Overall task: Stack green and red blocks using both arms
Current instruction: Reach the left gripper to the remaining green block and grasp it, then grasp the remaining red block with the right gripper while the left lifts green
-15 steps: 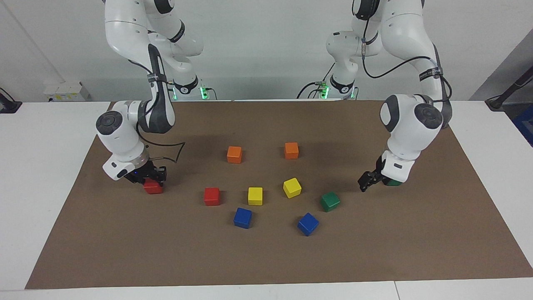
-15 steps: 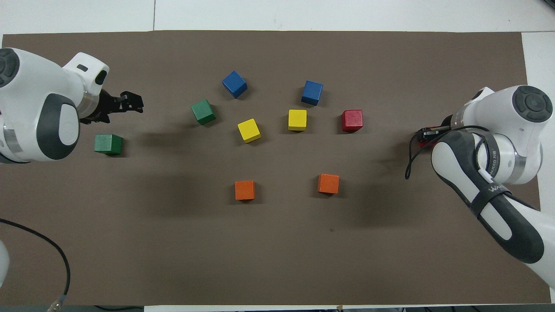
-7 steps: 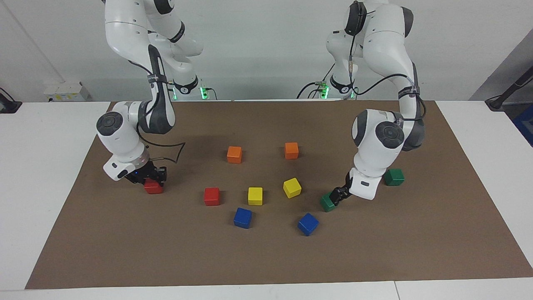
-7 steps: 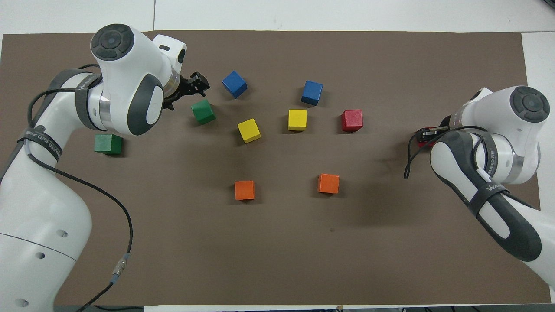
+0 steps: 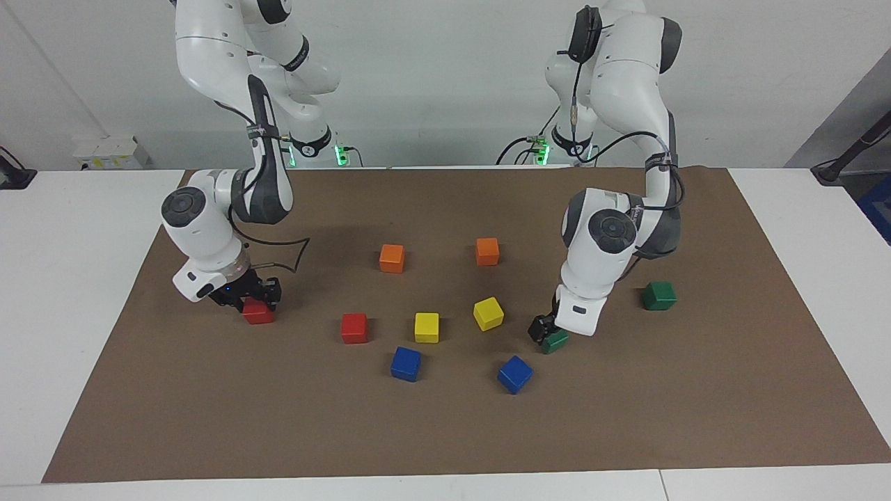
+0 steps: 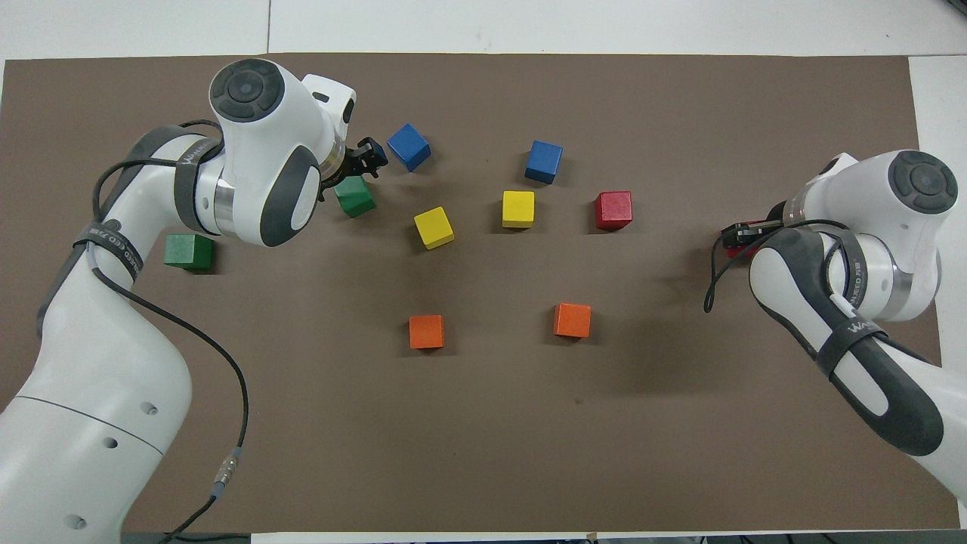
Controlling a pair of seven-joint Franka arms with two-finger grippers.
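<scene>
Above a green block [image 5: 556, 342], left gripper [image 5: 542, 330], fingers apart.

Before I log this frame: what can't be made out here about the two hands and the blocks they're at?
- Left hand at a green block: the wrist covers the block's top in the facing view and one edge overhead; grip unreadable.
- Right hand at a red block: overhead, the forearm hides nearly all of it; contact unclear in both views.

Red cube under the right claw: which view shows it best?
The facing view. There the small bright red cube shows its front face and part of its top under the right claw, resting on the brown mat. In the overhead view the right arm's wrist hides nearly all of it; only a red sliver shows.
</scene>
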